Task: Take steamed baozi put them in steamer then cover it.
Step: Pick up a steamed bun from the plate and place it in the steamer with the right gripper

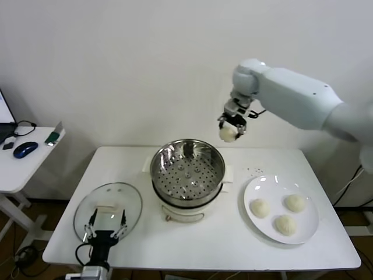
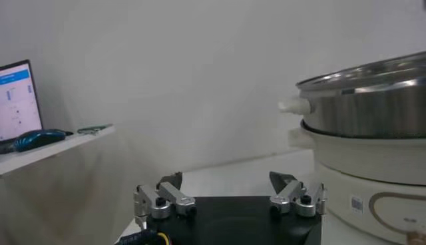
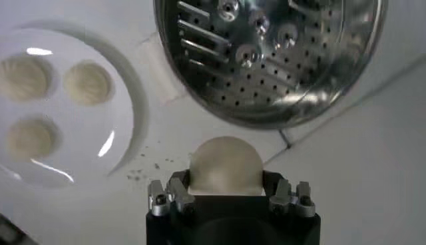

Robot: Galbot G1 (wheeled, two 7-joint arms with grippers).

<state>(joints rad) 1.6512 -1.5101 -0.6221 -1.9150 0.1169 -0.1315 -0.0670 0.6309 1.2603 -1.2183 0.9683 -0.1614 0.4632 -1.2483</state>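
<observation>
Right end effector (image 1: 231, 129), closed on a round cream-white steamed baozi (image 1: 228, 133), hangs above the tabletop (image 1: 233, 245), just outside the far rim of the shiny stainless-steel steamer (image 1: 187, 170). Released here, the bun would likely miss the tray. Left end effector (image 1: 105, 226) waits open over the clear glass cover (image 1: 108, 205).

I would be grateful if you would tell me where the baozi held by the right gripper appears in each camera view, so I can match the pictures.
Head view: the held baozi hangs in the right gripper, above the table and behind the steamer's right rim.
Left wrist view: not in it; only the steamer's side shows.
Right wrist view: the baozi sits between the fingers, just outside the steamer's rim.
Shared landmark: the steamer.
</observation>
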